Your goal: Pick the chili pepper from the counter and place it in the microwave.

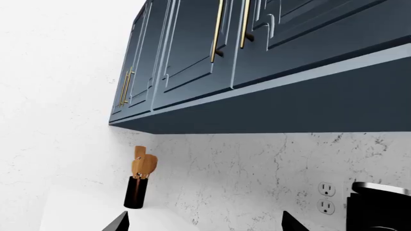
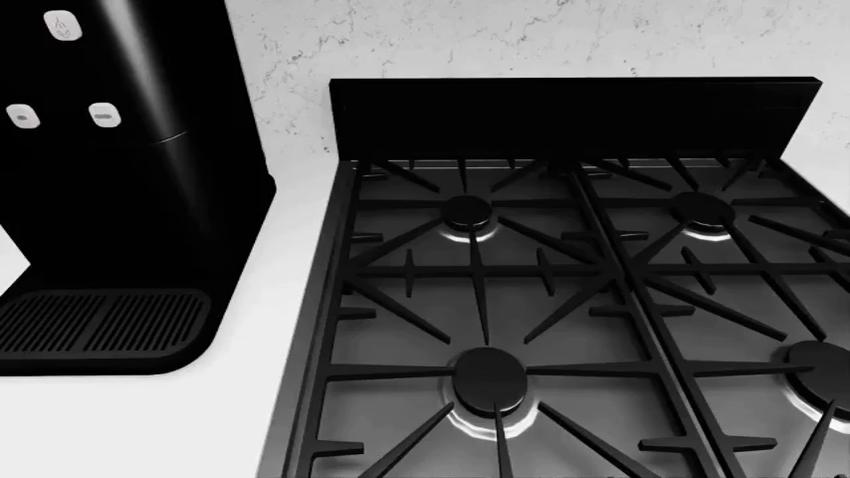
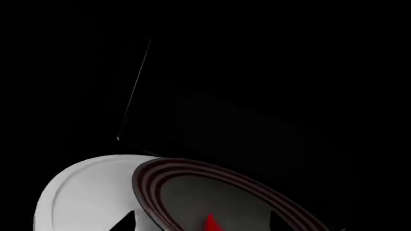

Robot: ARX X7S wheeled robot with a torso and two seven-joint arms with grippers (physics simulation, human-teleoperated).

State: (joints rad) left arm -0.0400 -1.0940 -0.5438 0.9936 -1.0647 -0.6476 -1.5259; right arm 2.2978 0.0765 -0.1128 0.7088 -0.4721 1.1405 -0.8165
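Right wrist view: red pepper tip shows between the right claw prongs, right at frame edge, over a striped plate and a white disc in a dark cavity, likely the microwave. Claw looks open, prongs clear of the pepper; can't fully confirm. Long axis unclear.

Left claw: prongs apart, empty, aimed at the wall, well away. Head view shows the stove, the counter and a black coffee maker.

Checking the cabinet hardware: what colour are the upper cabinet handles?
Brass-gold handles, clearest in the left wrist view.
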